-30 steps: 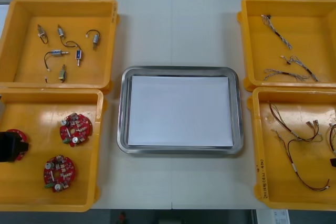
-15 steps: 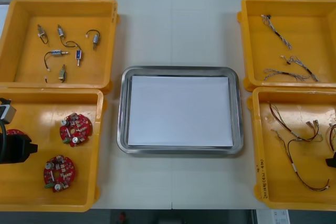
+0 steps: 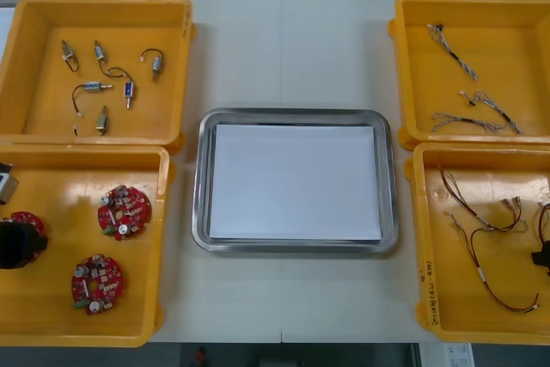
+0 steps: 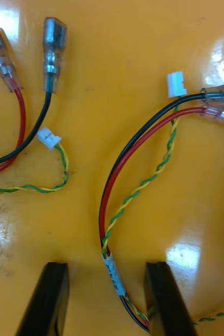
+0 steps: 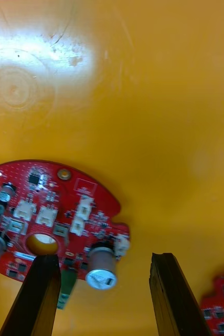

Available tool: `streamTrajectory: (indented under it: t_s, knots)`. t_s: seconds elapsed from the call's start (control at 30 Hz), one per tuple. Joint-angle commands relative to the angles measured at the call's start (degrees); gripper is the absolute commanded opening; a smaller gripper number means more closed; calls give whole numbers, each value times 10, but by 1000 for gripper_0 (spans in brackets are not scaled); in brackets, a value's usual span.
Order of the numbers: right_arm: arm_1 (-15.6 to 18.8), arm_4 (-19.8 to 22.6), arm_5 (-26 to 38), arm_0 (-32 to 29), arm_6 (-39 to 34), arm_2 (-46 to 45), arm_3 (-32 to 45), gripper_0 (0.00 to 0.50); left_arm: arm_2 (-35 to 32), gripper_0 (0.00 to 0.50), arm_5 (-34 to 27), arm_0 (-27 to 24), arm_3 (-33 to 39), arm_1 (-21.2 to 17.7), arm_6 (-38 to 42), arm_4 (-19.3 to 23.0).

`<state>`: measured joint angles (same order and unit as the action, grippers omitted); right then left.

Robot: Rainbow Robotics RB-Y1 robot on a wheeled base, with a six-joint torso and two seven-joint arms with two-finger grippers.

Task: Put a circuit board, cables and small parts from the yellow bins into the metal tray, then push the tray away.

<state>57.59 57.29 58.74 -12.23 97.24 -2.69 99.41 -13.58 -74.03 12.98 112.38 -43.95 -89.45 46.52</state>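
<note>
The left gripper hung low in the near-left yellow bin, its fingers apart. One finger stood over the rim of a round red circuit board and the other over bare bin floor. If it dropped as it stood, that finger would likely land on the board's parts rather than beside its edge. The board could then tip or skid, and a close would catch nothing. A second board lay just beside the other finger and could be nudged.

In the near-right yellow bin, the right gripper had its fingers spread around a red, black and yellow-green cable bundle, which lay nearer one finger. A pinch might catch only some strands. The bundle's long loops might also drag the neighbouring cable along, or snag on the bin wall. The metal tray sat between the bins on the table, white inside and holding none of the parts.
</note>
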Motion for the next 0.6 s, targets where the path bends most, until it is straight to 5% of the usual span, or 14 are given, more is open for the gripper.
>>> streamTrajectory:
  t_s: [0.03, 0.2, 0.27, 0.3, 0.33, 0.53, 0.6]
  knots:
    - [17, 12, 2, 4, 25, 18, -6, 305, 5, 500, 12, 8, -20, -24, -77, 6]
    - [19, 12, 8, -1, 25, 18, -6, 279, 14, 500, 11, 6, -19, -24, -76, 13]
    - [19, 12, 8, 0, 26, 18, -6, 187, 14, 500, 11, 5, -19, -24, -75, 16]
    - [19, 12, 8, -1, 25, 18, -6, 21, 15, 500, 11, 4, -20, -24, -76, 17]
    - [19, 12, 8, 0, 26, 18, -6, 0, 16, 500, 11, 4, -20, -24, -76, 17]
    - [20, 16, 11, 1, 28, 13, -6, 0, 21, 500, 12, 3, -20, -24, -77, 18]
    - [20, 19, 23, 4, 30, 3, -4, 0, 21, 391, 11, 3, -20, -24, -77, 19]
